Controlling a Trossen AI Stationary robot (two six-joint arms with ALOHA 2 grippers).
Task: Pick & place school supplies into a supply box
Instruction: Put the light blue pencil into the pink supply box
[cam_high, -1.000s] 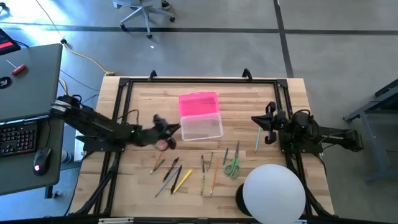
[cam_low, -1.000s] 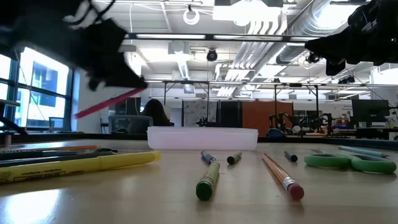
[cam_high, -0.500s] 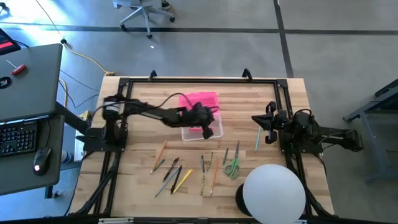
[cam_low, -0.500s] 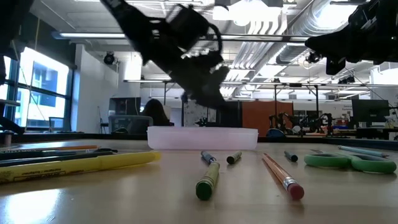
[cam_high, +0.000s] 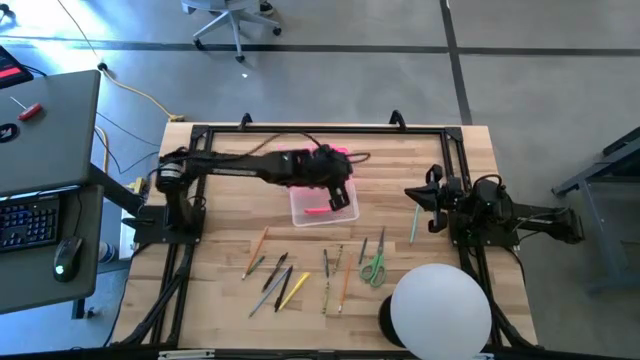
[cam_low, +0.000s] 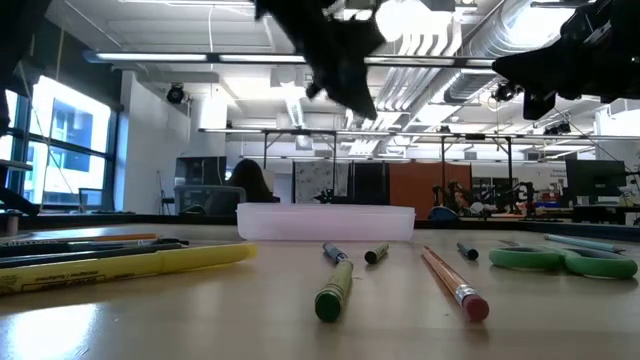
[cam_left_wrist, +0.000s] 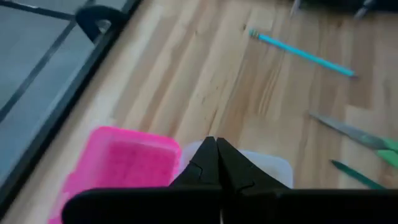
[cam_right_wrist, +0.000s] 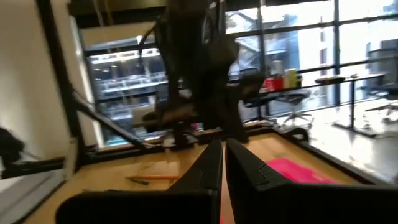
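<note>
Hovering over the supply box, left claw pressed together, pink lid half hidden.

Supply box mid-table, 1 pen inside; lid behind; scissors front-right.

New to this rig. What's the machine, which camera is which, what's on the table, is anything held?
Two dark robot arms work at a wooden table. One camera looks straight down, one sits at tabletop height, and one rides on each wrist.

The left gripper hangs over the clear supply box, fingers shut, holding nothing visible. A pink pen lies inside the box. The pink lid lies beside it.

The right gripper waits at the table's right side, also shut.

Loose pens and pencils, green scissors and a white dome remain on the table.
</note>
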